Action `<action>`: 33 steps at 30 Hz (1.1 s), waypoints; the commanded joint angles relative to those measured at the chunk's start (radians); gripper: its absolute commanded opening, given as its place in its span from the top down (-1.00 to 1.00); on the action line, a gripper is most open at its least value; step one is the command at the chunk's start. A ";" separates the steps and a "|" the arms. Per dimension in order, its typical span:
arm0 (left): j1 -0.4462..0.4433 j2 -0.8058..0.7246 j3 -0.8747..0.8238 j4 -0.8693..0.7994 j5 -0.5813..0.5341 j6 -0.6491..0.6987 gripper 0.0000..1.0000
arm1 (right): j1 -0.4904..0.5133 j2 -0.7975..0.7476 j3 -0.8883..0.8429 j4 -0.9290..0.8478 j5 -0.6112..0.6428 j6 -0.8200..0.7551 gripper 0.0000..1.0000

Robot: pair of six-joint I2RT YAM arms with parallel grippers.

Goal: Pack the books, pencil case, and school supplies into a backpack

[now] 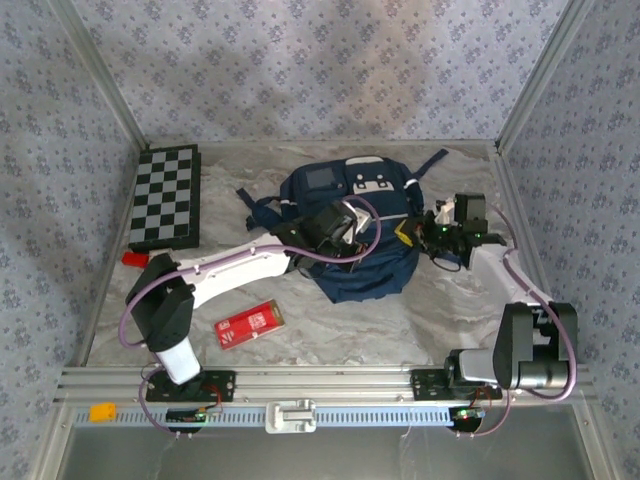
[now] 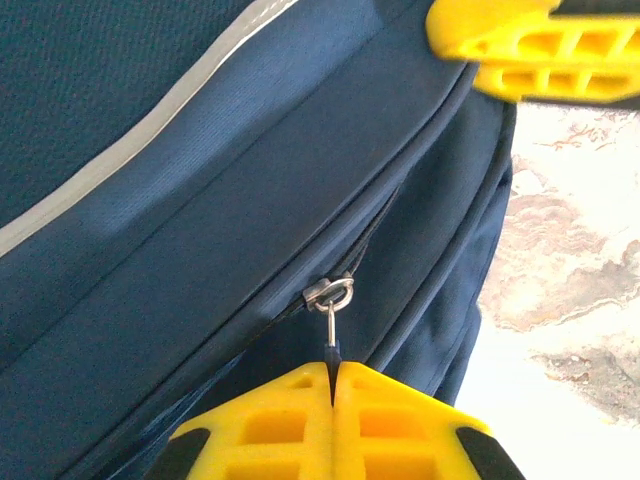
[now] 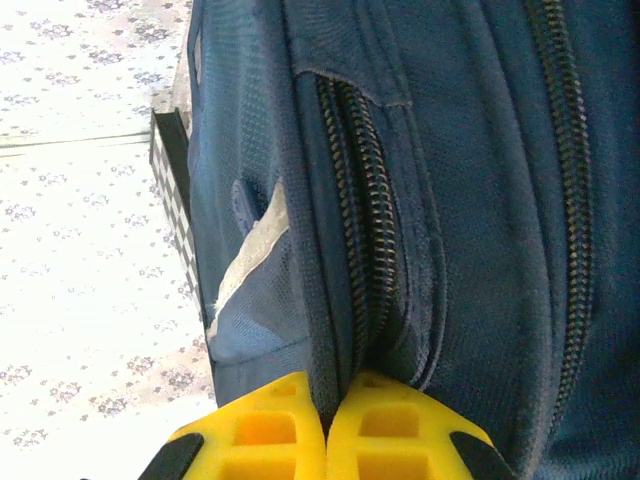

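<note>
The backpack (image 1: 350,235) is laid mid-table (image 1: 430,310), its long axis running away from the arm bases. The left fingers (image 2: 270,420) are pressed together on the zip pull (image 2: 330,298), whose track runs up and rightward from them. The right fingers (image 3: 400,430) are clamped on a fabric fold beside a zip at the backpack's right edge. The pencil case (image 1: 252,322) is found nearest the left arm; its white print cannot be read.

Marbled grey tabletop (image 1: 350,325), brightly lit. Walls (image 1: 300,60) on three sides, pale floral print (small bluish sprigs). Aluminium posts (image 1: 95,75) at back corners; slotted rail (image 1: 330,382) along near edge.
</note>
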 commanded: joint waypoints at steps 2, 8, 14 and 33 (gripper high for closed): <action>0.039 -0.122 -0.106 -0.066 -0.009 0.072 1.00 | -0.067 0.060 0.115 -0.033 0.026 -0.125 1.00; 0.133 -0.189 -0.231 -0.013 -0.009 0.180 1.00 | -0.105 0.144 0.208 -0.097 0.008 -0.213 1.00; 0.251 -0.210 -0.341 0.155 0.050 0.305 1.00 | -0.127 0.179 0.287 -0.182 0.028 -0.320 1.00; 0.356 -0.148 -0.287 0.223 0.170 0.265 0.59 | -0.059 0.185 0.301 -0.203 0.024 -0.368 0.59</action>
